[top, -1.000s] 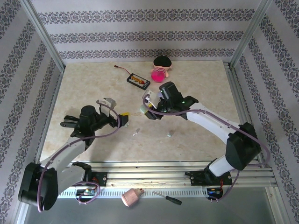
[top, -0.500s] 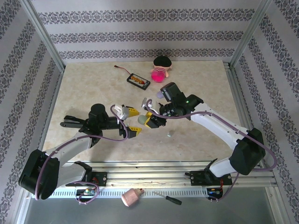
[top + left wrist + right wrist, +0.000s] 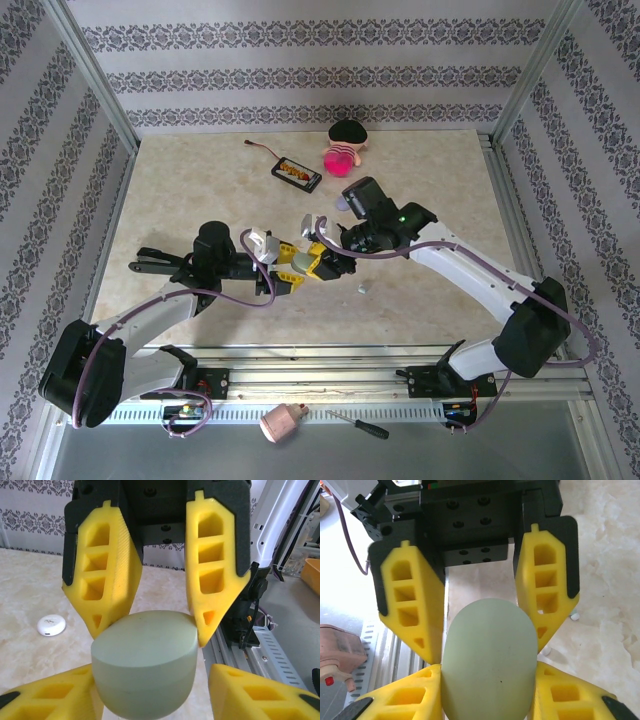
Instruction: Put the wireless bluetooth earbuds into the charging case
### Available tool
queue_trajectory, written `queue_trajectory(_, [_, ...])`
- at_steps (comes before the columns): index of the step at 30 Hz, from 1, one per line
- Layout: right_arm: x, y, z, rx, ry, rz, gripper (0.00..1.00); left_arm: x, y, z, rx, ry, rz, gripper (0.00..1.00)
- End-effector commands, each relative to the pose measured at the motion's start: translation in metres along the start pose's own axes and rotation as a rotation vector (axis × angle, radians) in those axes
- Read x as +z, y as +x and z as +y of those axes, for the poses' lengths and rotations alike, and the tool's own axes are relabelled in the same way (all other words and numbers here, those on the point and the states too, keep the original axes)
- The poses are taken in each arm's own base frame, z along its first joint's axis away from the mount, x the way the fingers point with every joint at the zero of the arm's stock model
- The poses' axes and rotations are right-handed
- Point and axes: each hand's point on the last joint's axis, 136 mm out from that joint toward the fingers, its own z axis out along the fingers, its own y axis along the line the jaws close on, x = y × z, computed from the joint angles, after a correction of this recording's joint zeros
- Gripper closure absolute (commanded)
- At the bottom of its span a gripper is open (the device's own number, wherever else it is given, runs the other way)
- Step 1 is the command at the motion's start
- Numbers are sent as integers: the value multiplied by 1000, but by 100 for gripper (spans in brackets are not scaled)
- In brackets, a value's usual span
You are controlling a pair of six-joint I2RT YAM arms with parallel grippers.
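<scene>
Left gripper now narrowed around mint case, clamp unclear, right gripper pinching it, left wrist adds white pod

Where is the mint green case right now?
The mint green case is mid-table in the top view, pinched by the right gripper, with the left gripper closing around it.
</scene>
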Motion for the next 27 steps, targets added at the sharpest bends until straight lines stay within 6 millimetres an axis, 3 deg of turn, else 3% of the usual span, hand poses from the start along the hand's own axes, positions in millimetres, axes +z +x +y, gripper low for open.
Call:
queue_trajectory(1, [-9, -15, 11, -62, -26, -47, 78, 3, -13, -10, 45, 59, -9, 48])
queue_trajectory(22, [-5, -9, 6, -57, -4, -26, 78, 6, -17, -12, 58, 68, -16, 67])
queue_trajectory(27, [-6, -10, -1, -46, 38, -31, 60, 5, -12, -12, 95, 55, -12, 71])
